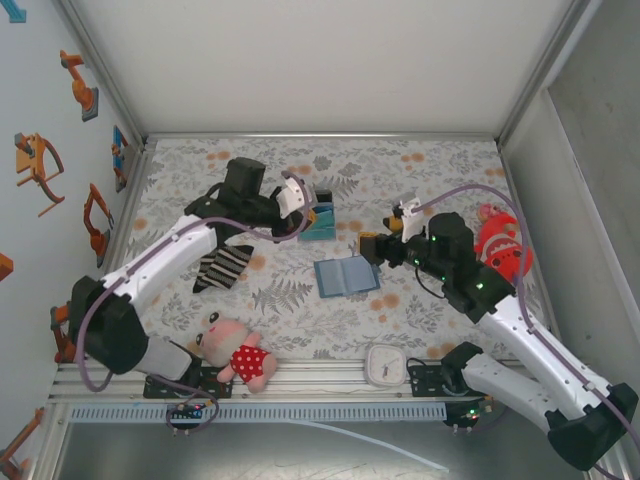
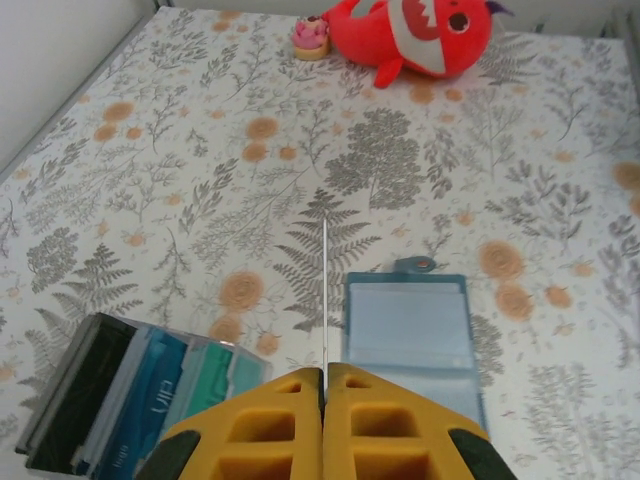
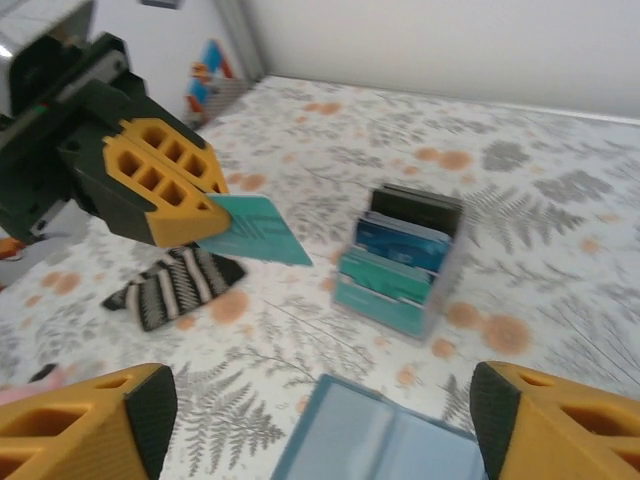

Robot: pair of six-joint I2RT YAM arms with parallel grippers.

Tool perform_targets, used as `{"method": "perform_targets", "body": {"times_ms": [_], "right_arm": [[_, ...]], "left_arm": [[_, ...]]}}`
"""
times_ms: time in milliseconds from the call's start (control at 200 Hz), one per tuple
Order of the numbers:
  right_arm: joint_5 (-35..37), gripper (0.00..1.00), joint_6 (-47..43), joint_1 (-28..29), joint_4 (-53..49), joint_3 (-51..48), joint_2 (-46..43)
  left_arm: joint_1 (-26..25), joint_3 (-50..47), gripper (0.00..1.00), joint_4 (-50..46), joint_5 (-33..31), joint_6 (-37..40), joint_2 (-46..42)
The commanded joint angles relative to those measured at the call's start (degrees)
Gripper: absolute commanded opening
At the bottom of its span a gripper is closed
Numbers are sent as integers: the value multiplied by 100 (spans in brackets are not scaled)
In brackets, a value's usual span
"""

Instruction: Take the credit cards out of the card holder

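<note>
The card holder (image 1: 347, 276), a steel-blue bifold wallet, lies open and flat mid-table; it also shows in the wrist views (image 2: 408, 330) (image 3: 380, 445). My left gripper (image 1: 308, 213) (image 2: 324, 375) is shut on a teal credit card (image 3: 250, 228), which appears edge-on as a thin line (image 2: 325, 290) in the left wrist view. It holds this card in the air beside a clear rack (image 1: 320, 222) (image 3: 400, 265) where black, blue and teal credit cards (image 2: 130, 405) stand. My right gripper (image 1: 368, 247) (image 3: 320, 400) hovers open high over the wallet's far edge, with nothing between its fingers.
A striped black-and-white sock (image 1: 222, 266) (image 3: 170, 285) lies left of the wallet. A red fish plush (image 1: 500, 245) (image 2: 410, 35) sits at the right, a pink doll (image 1: 240, 352) and a small white clock (image 1: 384, 365) near the front edge. Walls enclose the table.
</note>
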Motion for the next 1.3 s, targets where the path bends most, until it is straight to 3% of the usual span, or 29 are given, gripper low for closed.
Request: {"method": "perform_targets", "body": {"times_ms": [0,145,776,1292], "right_arm": [[857,81,138,4,-324,153,39],[1123,99,282,3,-448,161,40],[2161,99,464,2,-920,320,209],[2172,99,453,2,-936,381,356]], "left_arm": [[109,417,0,-281,341,749,383],[179,886,0,-548,367,1094,1019],[473,1626,0,-644,272,1315,2553],[565,1845,0,-616,500,1344,3029]]}}
